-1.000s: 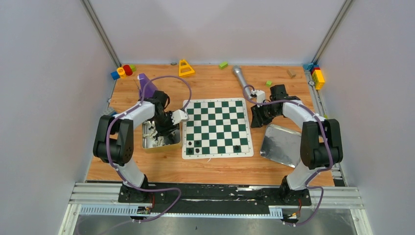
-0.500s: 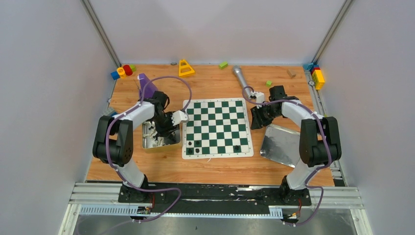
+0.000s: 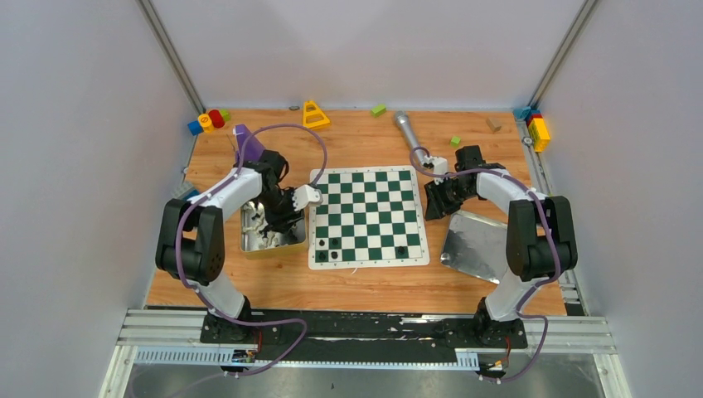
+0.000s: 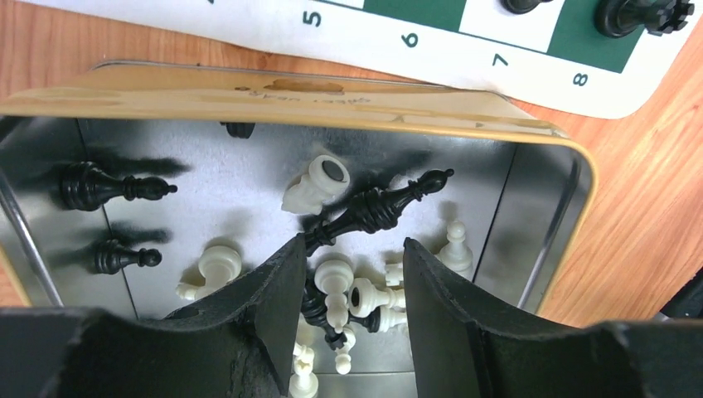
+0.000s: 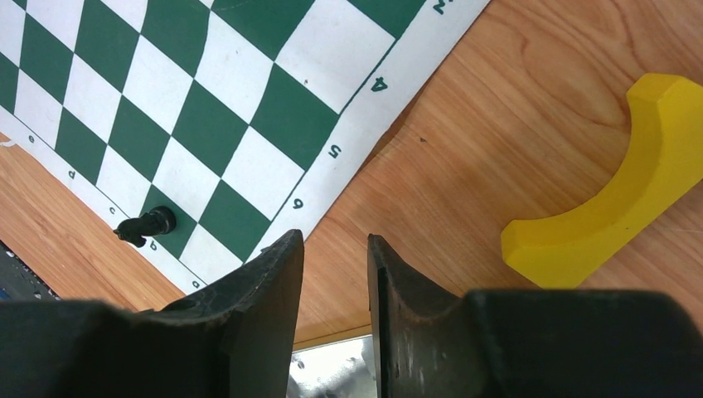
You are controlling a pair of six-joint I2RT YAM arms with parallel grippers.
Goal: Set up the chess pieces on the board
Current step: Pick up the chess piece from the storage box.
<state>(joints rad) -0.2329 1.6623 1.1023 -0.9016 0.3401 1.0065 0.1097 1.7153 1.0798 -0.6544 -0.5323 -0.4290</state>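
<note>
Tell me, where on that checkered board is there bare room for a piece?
Almost everywhere: the board is bare beyond its nearest two rows. A few black pieces cluster at its near-left corner; a lone black piece stands near-right. The tin left of it is crowded.

The left arm (image 3: 217, 195) and the right arm (image 3: 507, 189) both have white links set between bulky black joint housings. A purple cable (image 3: 290, 131) loops along each. The left pincer (image 4: 352, 245) and right pincer (image 5: 332, 240) end in matte black, rough-surfaced fingers (image 4: 278, 307).
</note>
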